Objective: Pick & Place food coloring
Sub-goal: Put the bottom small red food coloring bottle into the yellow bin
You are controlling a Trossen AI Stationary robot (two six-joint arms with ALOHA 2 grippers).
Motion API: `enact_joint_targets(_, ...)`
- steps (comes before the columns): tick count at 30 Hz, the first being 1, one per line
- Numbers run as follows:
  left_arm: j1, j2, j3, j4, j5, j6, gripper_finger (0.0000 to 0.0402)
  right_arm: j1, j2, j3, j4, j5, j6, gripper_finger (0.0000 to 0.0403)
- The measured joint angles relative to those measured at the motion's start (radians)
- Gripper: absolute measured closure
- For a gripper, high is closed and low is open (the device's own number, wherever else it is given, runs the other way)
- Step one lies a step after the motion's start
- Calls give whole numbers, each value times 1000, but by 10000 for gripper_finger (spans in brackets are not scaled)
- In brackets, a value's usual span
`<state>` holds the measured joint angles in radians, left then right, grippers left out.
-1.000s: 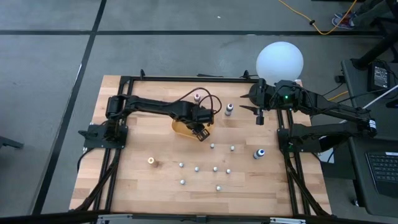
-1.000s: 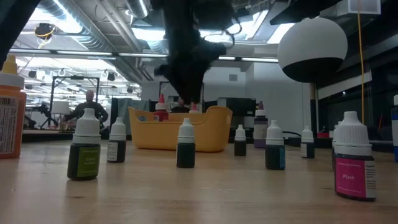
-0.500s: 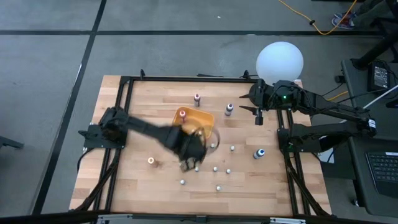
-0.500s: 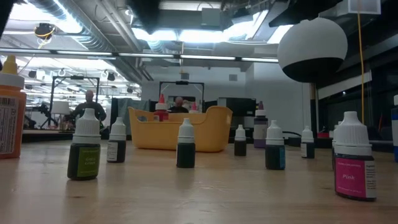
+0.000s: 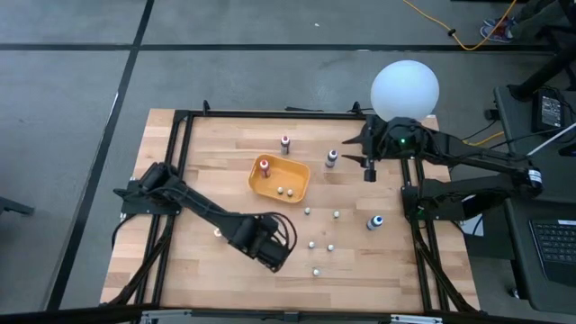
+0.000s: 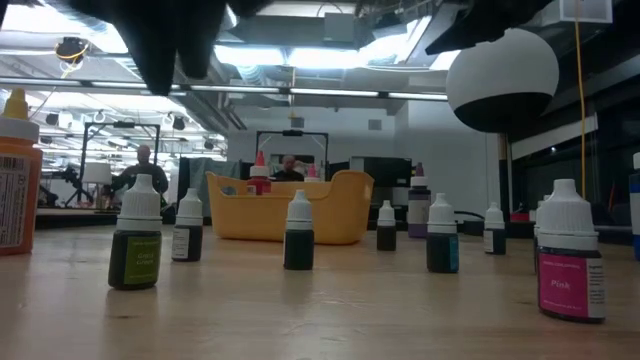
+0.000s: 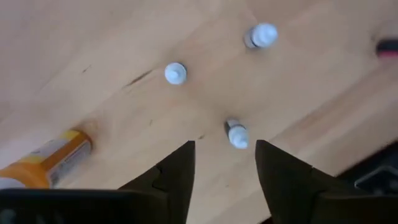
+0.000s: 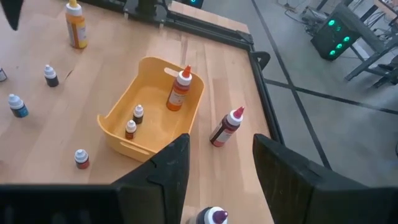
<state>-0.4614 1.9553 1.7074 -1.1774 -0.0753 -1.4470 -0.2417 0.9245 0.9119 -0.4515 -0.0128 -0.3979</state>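
White-capped bottle (image 7: 237,134) below open jaws.

I can read one word only: "Pink", in white on the magenta label of the white-capped bottle (image 6: 570,268) at the tabletop's right edge in my low view. The tall orange bottle (image 6: 17,180) at the left edge carries print too small for me to read.
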Motion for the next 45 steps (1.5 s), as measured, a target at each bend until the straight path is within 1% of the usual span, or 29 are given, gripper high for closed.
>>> enact_joint_targets(3, 37, 0, -3, -1, -9, -14, 212, 0, 11, 0, 0, 0, 1, 226)
enact_joint_targets(6, 73, 0, -7, -1, -34, 15, 193, 0, 16, 0, -1, 0, 1, 226)
enact_joint_targets(9, 103, 5, -53, 11, -35, 26, 181, 0, 18, 0, -4, -9, 3, 226)
enact_joint_targets(11, 111, 6, -104, 31, -6, 38, 177, 0, 17, 0, -4, -11, 3, 226)
enact_joint_targets(16, 107, 6, -211, 168, 49, 53, 178, 0, 17, 0, -4, -11, 11, 226)
enact_joint_targets(18, 108, 6, -224, 220, 48, 63, 179, 0, 17, 0, -4, -10, 12, 226)
enact_joint_targets(22, 109, 6, -256, 265, 34, 71, 181, 0, 17, 0, -4, -10, 12, 226)
enact_joint_targets(29, 111, 6, -323, 331, 56, 64, 207, 0, 17, 0, -3, -10, 12, 226)
enact_joint_targets(36, 111, 6, -325, 344, 50, 70, 235, 0, 17, 0, -3, -15, 11, 226)
enact_joint_targets(45, 126, 6, -325, 340, 47, 73, 305, 0, 17, 0, -3, -16, 11, 226)
